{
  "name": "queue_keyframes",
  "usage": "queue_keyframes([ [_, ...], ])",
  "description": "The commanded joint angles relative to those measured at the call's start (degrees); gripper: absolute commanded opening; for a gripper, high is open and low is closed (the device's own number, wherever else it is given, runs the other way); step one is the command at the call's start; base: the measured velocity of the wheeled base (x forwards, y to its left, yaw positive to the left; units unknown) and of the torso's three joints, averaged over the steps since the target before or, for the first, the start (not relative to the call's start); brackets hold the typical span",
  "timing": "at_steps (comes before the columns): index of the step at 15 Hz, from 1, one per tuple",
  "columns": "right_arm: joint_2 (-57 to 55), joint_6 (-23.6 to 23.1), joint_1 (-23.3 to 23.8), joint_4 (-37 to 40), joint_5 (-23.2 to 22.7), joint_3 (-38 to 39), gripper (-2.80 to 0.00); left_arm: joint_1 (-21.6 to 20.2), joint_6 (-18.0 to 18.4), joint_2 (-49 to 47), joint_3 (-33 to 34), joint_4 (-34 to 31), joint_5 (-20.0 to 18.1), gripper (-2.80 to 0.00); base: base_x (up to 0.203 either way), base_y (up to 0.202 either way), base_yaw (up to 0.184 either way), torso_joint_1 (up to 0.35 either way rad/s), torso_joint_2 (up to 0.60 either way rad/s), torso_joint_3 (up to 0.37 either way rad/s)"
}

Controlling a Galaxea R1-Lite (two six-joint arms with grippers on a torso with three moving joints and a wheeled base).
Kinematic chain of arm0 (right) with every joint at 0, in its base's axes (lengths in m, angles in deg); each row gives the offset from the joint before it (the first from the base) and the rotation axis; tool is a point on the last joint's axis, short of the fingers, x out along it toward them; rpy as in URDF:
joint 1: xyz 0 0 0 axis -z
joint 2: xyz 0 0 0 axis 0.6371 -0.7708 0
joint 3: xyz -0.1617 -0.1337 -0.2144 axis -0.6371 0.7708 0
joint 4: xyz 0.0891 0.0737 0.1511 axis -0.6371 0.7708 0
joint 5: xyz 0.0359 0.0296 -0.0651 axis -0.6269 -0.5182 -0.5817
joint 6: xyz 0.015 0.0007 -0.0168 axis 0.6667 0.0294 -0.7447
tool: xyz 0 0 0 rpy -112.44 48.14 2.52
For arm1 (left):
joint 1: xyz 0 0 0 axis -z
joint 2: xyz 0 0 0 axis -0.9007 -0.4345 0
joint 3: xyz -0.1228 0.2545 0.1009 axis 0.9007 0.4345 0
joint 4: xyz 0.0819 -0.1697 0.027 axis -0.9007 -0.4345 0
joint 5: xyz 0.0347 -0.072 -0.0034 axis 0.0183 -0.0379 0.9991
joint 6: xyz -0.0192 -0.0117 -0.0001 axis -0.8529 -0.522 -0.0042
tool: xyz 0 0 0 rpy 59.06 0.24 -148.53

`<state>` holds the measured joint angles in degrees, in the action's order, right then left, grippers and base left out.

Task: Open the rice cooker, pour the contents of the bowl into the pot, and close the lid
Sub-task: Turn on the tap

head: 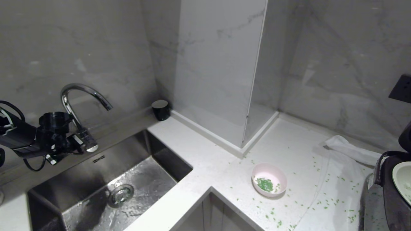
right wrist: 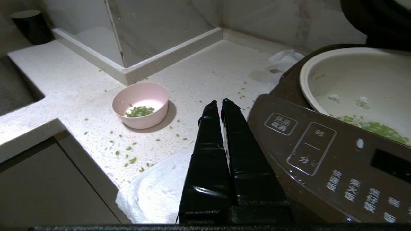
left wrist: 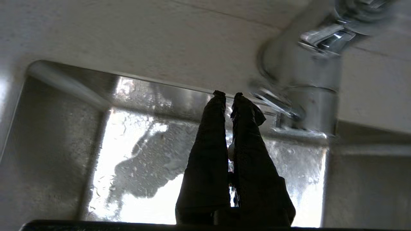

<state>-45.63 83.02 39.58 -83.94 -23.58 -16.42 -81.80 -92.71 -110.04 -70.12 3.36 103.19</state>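
Note:
The pink bowl (head: 269, 179) (right wrist: 140, 104) stands on the white counter with green chopped contents (head: 264, 184) (right wrist: 139, 111) in it. At the right edge sits the dark brown rice cooker (head: 395, 205) (right wrist: 321, 154), its lid (head: 405, 136) (right wrist: 375, 22) raised. Its pale pot (head: 403, 179) (right wrist: 353, 80) holds some green bits. My left gripper (head: 78, 145) (left wrist: 228, 94) is shut and empty over the sink, beside the faucet base. The right gripper (right wrist: 221, 102) is shut and empty, next to the cooker's front panel and out of the head view.
A steel sink (head: 106, 192) with a chrome faucet (head: 83, 96) (left wrist: 308, 96) fills the left. A black cup (head: 160, 109) stands in the back corner. A white cloth (head: 346, 150) (right wrist: 160, 189) lies by the cooker. Green bits are scattered over the counter (head: 218, 160).

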Motion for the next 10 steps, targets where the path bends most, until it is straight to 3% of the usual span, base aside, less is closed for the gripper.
queue_keyframes([
  [1,0.00,-0.01,0.00,-0.05,0.04,0.09,-2.80,0.44,-0.30,0.63,0.14,0.28,-0.01,-2.80,0.000,0.000,0.000,0.000,0.00,0.000],
  [8,0.00,-0.01,0.00,-0.05,0.04,0.09,-2.80,0.33,-0.56,1.16,-0.06,0.28,-0.27,-2.80,0.000,0.000,0.000,0.000,0.00,0.000],
  [9,0.00,-0.01,0.00,-0.05,0.04,0.09,-2.80,0.33,-0.56,1.35,0.03,0.20,-0.27,-2.52,0.000,0.000,0.000,0.000,0.00,0.000],
  [10,0.00,-0.01,0.00,-0.05,0.04,0.09,-2.80,0.42,-0.47,1.36,0.03,0.20,-0.27,0.00,0.000,0.000,0.000,0.000,0.00,0.000],
])
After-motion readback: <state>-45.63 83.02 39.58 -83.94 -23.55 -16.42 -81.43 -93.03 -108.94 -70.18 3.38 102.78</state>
